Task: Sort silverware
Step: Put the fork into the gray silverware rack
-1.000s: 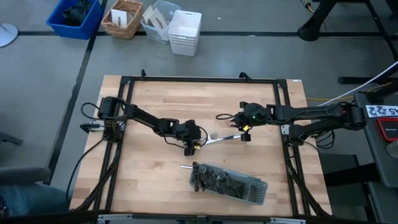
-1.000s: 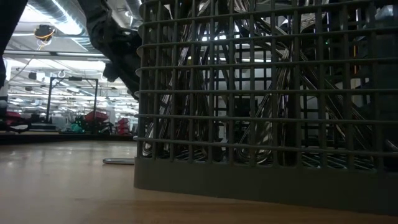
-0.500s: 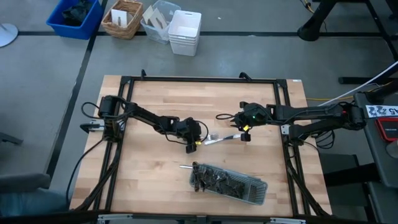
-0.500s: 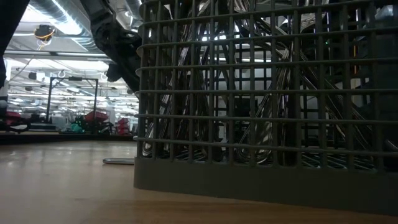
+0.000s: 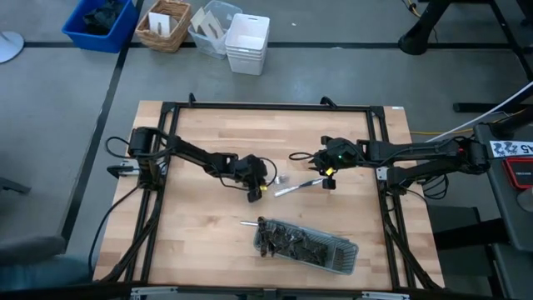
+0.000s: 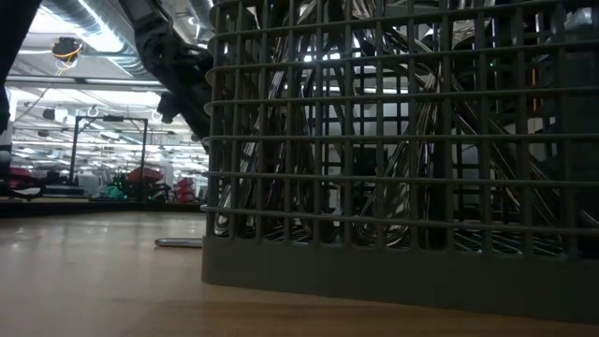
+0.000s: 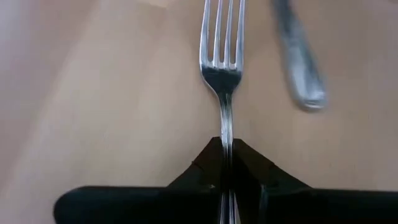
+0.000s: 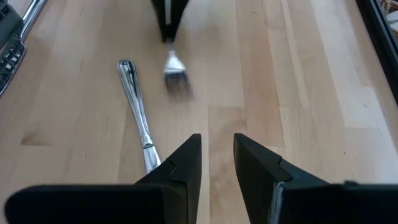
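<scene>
Since the earlier frame the left gripper (image 5: 256, 188) has been closed on the fork (image 7: 222, 56), still low over the table at bench centre. A second utensil (image 8: 137, 111) lies by the right gripper (image 5: 328, 178), half open, empty, at 3 o'clock. Placement remains.

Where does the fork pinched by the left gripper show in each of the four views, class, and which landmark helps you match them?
High view: fork at table centre, beside the left gripper.
Low view: not visible.
Left wrist view: fork centred, tines pointing away.
Right wrist view: fork near the top, blurred.
Shared landmark: the loose utensil lying beside it.
</scene>
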